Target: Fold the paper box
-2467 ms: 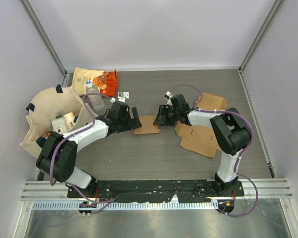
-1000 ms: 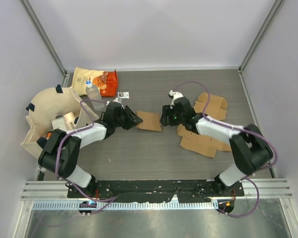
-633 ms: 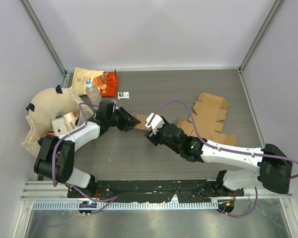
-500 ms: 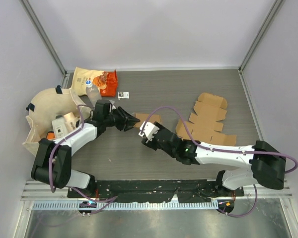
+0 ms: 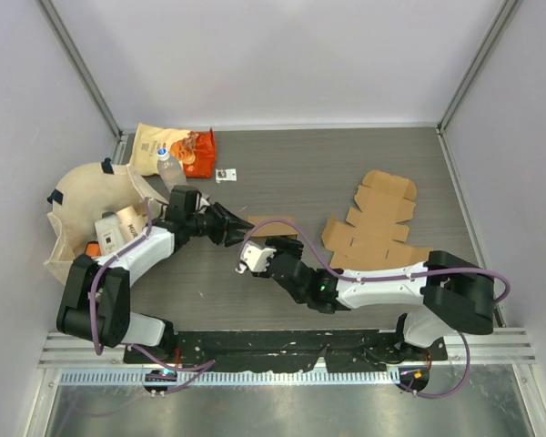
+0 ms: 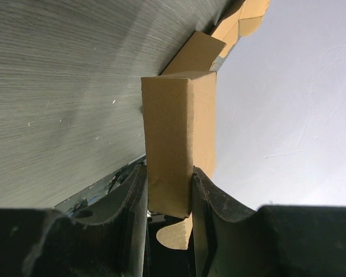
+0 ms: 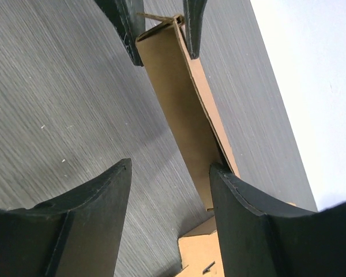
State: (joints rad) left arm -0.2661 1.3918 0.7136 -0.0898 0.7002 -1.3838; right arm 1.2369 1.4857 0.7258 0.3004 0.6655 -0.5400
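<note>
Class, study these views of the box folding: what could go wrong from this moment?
1. The left tool pinches only one end of the folded cardboard piece; a sideways push could twist it loose.
2. The open right tool points at that piece off-centre, toward one side of its gap; closing there may crease it in the wrong place.

Overhead view, wrist views facing shared box [image 6: 167,144]

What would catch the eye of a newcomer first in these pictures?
The left gripper clamps a narrow folded cardboard piece near the middle of the table. The open right gripper points at it from close by. Flat cardboard blanks lie to the right, a cloth bag at the left edge.
</note>
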